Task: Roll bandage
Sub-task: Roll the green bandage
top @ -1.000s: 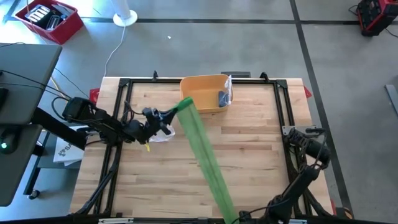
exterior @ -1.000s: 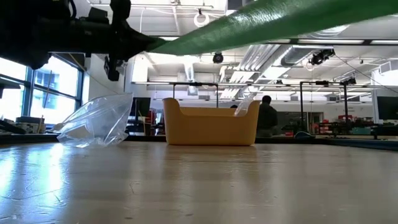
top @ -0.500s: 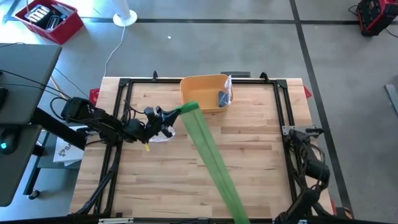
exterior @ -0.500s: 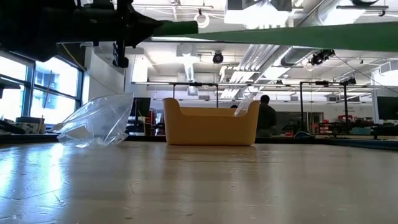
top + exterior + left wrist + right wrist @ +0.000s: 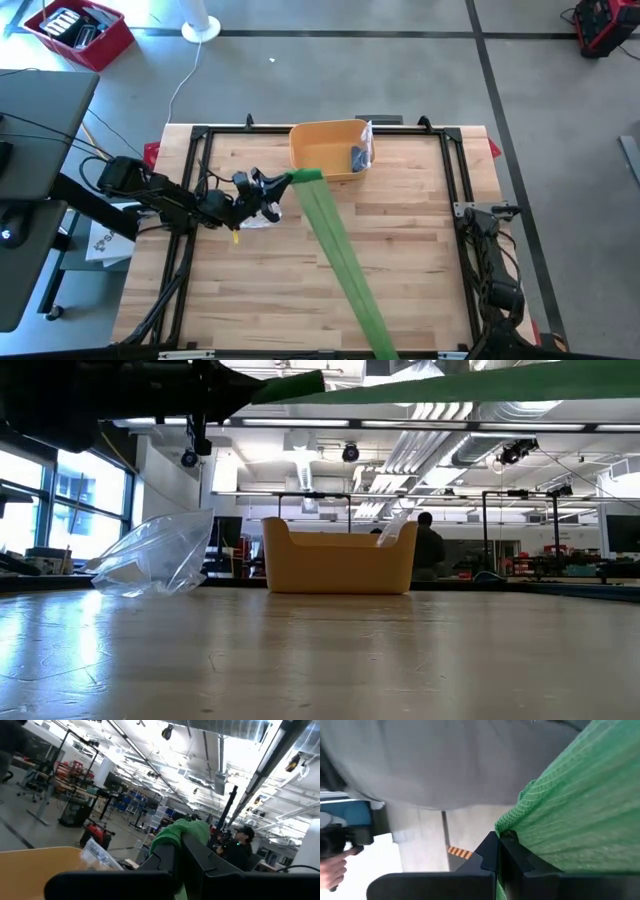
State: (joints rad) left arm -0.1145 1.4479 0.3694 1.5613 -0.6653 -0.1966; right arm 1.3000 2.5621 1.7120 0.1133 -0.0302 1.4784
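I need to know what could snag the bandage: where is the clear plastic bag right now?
In the high view the clear plastic bag lies on the table's left half, under the left gripper, left of the yellow bin.

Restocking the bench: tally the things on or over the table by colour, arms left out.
Green: 1, the bandage stretched above the table
Yellow: 1, the bin at the far edge
Clear: 2, the plastic bag near the left claw, and the small bag sticking out of the bin
Total: 4
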